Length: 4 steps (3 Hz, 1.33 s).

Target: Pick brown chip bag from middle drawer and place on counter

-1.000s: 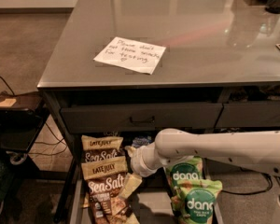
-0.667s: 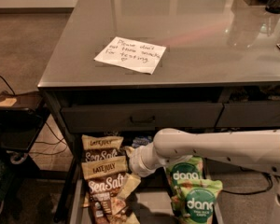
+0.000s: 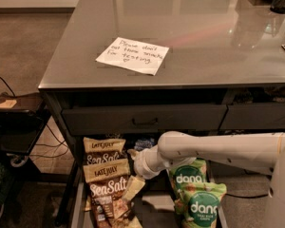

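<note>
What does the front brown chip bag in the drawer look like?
The front brown chip bag is glossy dark brown with a tan LATE JULY band and white Sea Salt writing. It lies in the middle drawer, overlapping a matching bag behind it. The gripper is at its right edge.

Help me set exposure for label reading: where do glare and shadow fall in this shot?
Camera view: the counter carries broad glare and reflections toward its far side, yet the paper note is evenly lit; the middle drawer lies in dim shade below it; there the gripper sits beside the nearer brown chip bag, whose glossy front shows faint highlights.
</note>
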Motion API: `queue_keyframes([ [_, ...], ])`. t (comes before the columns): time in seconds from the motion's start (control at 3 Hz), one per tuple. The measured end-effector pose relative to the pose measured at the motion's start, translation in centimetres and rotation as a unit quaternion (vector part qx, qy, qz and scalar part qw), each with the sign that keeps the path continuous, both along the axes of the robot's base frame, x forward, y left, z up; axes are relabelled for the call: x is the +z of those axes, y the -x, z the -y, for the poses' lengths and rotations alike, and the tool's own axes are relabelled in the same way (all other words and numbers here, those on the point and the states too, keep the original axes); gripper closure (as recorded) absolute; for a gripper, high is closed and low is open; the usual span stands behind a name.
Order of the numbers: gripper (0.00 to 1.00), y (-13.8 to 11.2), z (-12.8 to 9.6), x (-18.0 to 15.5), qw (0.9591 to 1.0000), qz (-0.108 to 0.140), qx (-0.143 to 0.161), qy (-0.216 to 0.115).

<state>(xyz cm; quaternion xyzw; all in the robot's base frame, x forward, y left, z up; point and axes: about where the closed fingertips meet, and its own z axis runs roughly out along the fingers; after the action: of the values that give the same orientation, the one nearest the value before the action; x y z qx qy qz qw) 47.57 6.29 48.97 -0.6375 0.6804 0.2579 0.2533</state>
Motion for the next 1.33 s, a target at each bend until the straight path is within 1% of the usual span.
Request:
queue_keyframes([
  [0.33,0.0,-1.5,0.8,-1.5,0.9999,-0.005,-0.011,-0.006],
  [0.67,0.0,-2.7,1.2,-3.2,0.9996,-0.017,-0.021,-0.013],
  [1.0,0.0,-3.2,0.6,-4.9,0.999,-0.036,-0.019,-0.02],
  [1.33,0.07,-3.2,-0.3,-6.0,0.9984,-0.049,-0.011,-0.026],
])
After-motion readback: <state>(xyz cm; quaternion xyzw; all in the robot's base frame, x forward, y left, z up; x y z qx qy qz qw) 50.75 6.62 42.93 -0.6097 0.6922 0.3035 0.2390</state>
